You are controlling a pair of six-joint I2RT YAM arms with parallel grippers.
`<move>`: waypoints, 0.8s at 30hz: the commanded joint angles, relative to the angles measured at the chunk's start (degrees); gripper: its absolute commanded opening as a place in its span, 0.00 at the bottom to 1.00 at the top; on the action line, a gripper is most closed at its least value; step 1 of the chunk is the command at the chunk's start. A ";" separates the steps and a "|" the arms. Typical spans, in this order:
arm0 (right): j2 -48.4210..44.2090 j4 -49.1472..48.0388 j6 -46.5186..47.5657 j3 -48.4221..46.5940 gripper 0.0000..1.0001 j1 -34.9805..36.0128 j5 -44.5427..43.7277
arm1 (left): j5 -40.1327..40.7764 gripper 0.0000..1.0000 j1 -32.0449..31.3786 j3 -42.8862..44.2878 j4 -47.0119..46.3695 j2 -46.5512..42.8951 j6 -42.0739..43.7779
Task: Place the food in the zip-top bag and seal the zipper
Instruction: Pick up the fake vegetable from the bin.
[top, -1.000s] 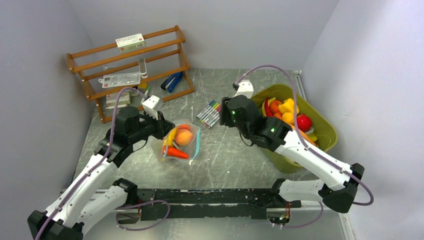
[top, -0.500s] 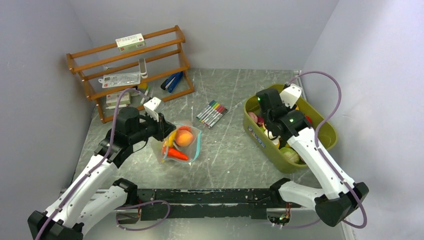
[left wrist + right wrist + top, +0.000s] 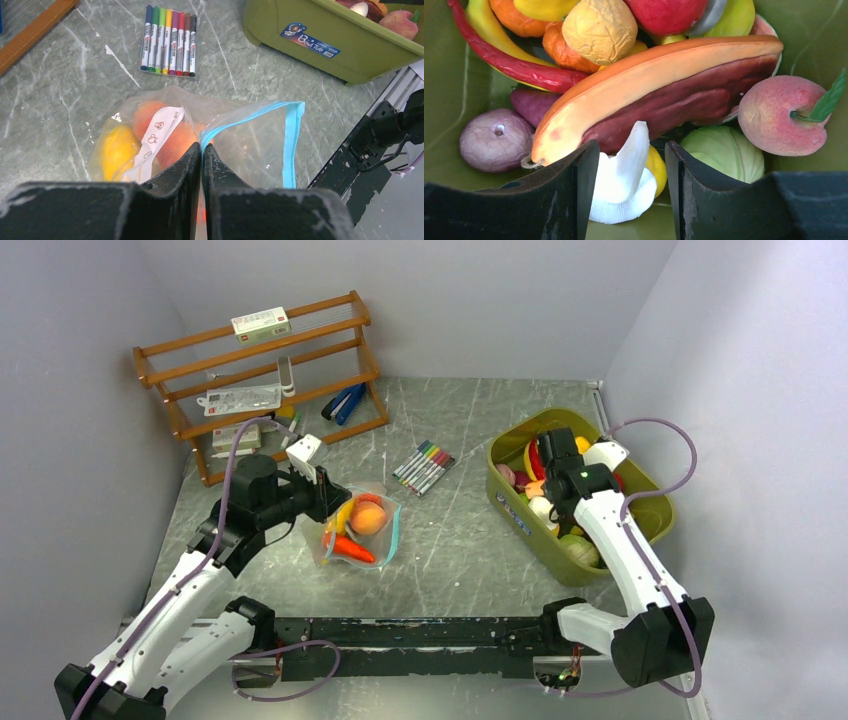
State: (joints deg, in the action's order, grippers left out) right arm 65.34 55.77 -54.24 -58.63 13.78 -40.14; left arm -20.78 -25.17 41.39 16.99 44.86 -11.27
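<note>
Filling step: the left hand (image 3: 201,150) pinches the zip-top bag (image 3: 240,145) by its zipper (image 3: 290,145), the bag lying part-filled on the desk (image 3: 60,90). The right hand (image 3: 626,160), jaws apart, straddles a white toy vegetable (image 3: 624,187) in the green tub (image 3: 454,75); closing and lifting likely follow.

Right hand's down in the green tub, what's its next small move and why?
Probably close the right hand on the white food piece: its open fingers straddle it, and the left hand holds the zip-top bag by its zipper.
</note>
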 commanded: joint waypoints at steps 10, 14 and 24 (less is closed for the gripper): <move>-1.79 -3.41 -6.51 5.22 0.49 -2.39 3.86 | -0.44 0.07 0.34 -0.30 -0.71 -0.12 1.07; -2.07 -4.16 -7.39 5.90 0.49 -2.46 3.79 | -0.37 0.07 0.30 -0.30 -0.73 -0.13 1.07; -3.27 -6.19 -7.34 7.62 0.37 -2.53 3.18 | -0.28 0.07 0.30 -0.34 -0.72 -0.30 1.06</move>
State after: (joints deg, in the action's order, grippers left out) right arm 63.55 50.85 -60.49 -51.75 11.73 -35.53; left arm -20.75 -25.17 41.39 16.99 44.91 -10.90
